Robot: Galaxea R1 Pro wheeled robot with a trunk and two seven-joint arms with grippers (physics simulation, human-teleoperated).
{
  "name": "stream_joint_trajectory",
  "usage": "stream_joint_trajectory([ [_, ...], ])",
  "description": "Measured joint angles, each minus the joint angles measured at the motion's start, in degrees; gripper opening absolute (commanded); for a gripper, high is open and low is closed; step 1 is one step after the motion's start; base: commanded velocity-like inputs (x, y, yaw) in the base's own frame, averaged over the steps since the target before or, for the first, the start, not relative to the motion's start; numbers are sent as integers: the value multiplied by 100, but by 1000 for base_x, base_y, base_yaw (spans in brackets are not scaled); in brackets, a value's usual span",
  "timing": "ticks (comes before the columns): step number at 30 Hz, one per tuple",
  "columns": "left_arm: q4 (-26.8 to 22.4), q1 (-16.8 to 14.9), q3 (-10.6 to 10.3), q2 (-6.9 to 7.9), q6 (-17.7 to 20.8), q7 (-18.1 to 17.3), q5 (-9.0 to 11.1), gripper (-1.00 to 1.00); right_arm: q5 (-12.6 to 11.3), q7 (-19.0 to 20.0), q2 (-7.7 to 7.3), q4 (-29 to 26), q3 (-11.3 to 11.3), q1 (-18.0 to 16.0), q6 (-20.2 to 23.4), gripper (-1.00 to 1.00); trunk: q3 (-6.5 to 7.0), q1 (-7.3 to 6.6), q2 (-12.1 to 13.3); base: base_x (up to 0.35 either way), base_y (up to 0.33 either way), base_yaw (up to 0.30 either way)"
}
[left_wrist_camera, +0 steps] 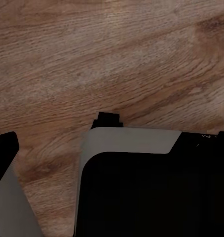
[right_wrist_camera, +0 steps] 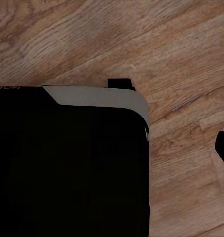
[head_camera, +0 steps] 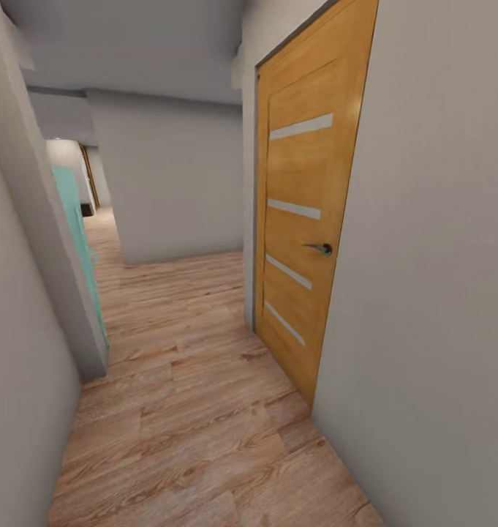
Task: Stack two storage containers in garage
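Wooden plank floor (head_camera: 197, 410) runs down a narrow corridor; an orange door (head_camera: 307, 219) stands at right, a grey wall (head_camera: 172, 183) ahead. The grippers are open, not clenched.

Head forward; wrists over wood floor (left_wrist_camera: 112, 59).

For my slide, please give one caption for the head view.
Hallway with wood plank floor, closed wooden door at right, turquoise panel at left.
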Motion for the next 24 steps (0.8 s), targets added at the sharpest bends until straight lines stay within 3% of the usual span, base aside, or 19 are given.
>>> stream_joint_trajectory([
  [6, -1, 1, 0, 0, 0, 0, 0, 100, 7, 0, 4, -1, 6, 0, 1, 100, 0, 0, 0, 315, -16, 148],
  [24, -1, 1, 0, 0, 1, -1, 0, 100, 9, -1, 5, -1, 6, -1, 1, 100, 0, 0, 0, 315, -85, 264],
])
